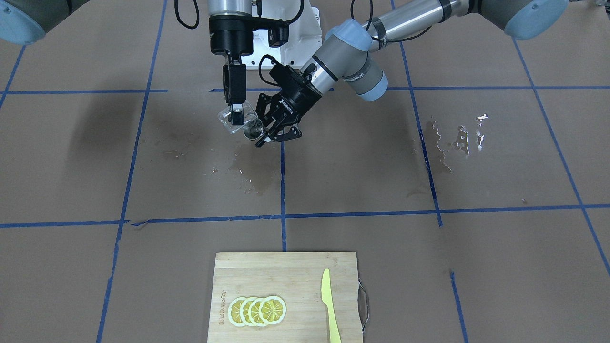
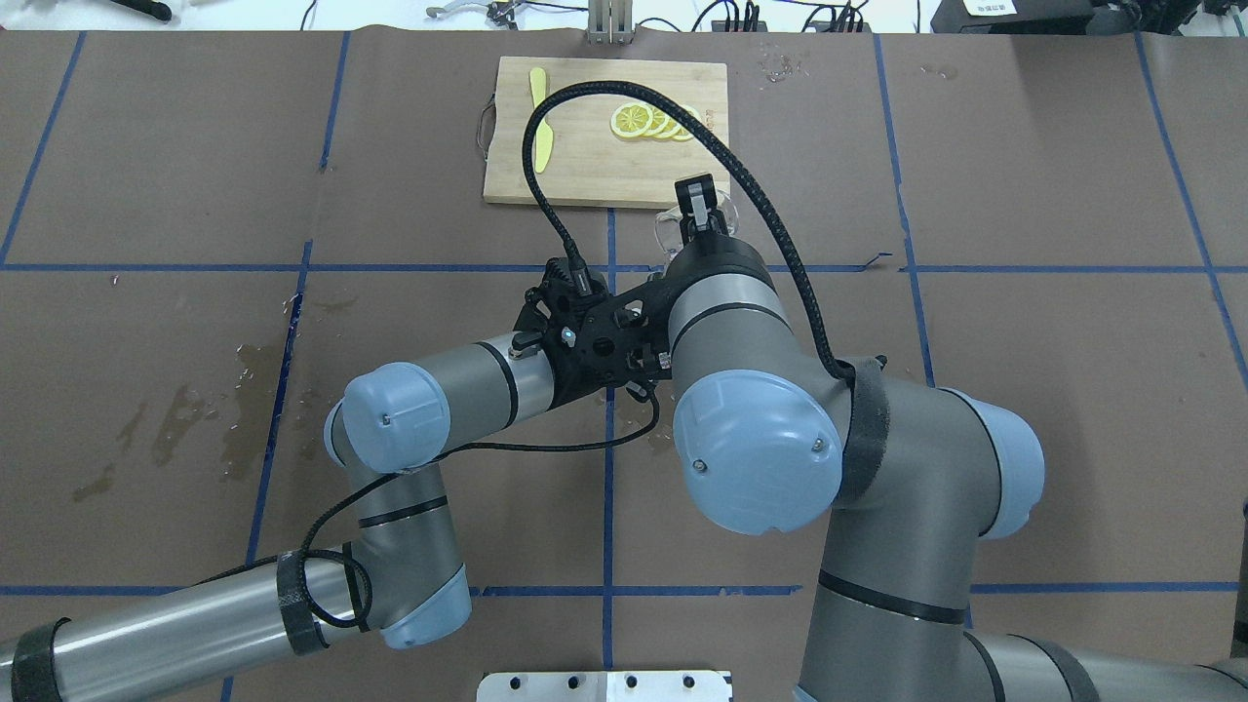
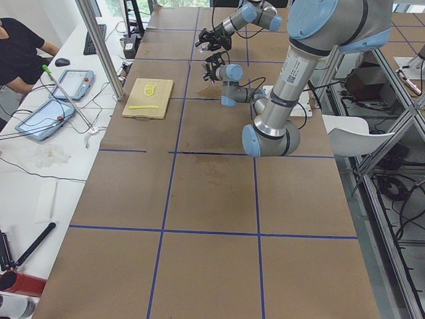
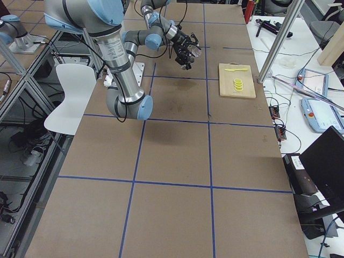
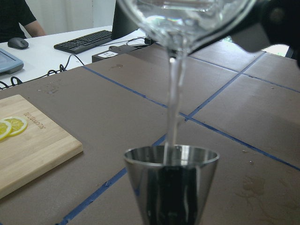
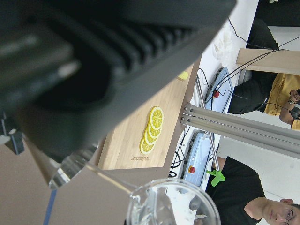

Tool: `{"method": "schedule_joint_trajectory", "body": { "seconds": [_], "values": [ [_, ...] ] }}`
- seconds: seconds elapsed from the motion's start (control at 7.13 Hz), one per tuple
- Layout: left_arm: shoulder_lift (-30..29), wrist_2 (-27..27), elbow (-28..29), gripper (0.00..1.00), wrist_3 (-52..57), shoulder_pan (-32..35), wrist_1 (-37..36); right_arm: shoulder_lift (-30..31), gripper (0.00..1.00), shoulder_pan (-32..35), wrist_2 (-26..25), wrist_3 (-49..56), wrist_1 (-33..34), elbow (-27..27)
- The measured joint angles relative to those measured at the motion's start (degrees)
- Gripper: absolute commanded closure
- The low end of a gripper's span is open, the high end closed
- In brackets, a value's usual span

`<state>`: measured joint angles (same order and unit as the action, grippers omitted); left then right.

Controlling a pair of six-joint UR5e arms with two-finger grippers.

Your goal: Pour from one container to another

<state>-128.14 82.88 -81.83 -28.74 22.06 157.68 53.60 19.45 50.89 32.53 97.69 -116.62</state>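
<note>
- left gripper [image 1: 260, 130] clamped on steel cup [image 5: 171, 187], upright, held over the table [image 1: 381, 171]
- right gripper [image 1: 235, 113] grips clear glass [image 1: 229, 121], tilted, just above steel cup
- water stream [image 5: 172, 103] runs from clear glass into steel cup
- farther out: cutting board [image 1: 286, 281] carrying lemon slices [image 1: 257, 310] and yellow knife [image 1: 329, 305]

Left arm: brought in low from its own side, elbow folded, forearm angled toward mid-table.
Left gripper: black two-finger left gripper [image 1: 269, 132] is pointed obliquely downward, fingers closed on a steel conical measuring cup [image 1: 251, 130], which is held upright.
Right arm: raised high, wrist turned obliquely downward.
Right gripper: black two-finger right gripper [image 1: 235, 113] is pointed obliquely downward, clamped on a tilted clear glass cup [image 1: 228, 122].
Spacing: grippers are set just beside each other, the right one higher.
</note>
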Motion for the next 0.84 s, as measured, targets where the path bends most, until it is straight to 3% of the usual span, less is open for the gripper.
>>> {"method": "schedule_joint_trajectory", "body": {
  "seconds": [0.84],
  "values": [
    [0.01,0.0,-0.03,1.0,0.0,0.06,0.0,-0.41,1.0,-1.47,-2.06,0.59,0.0,0.0]
  ]
}}
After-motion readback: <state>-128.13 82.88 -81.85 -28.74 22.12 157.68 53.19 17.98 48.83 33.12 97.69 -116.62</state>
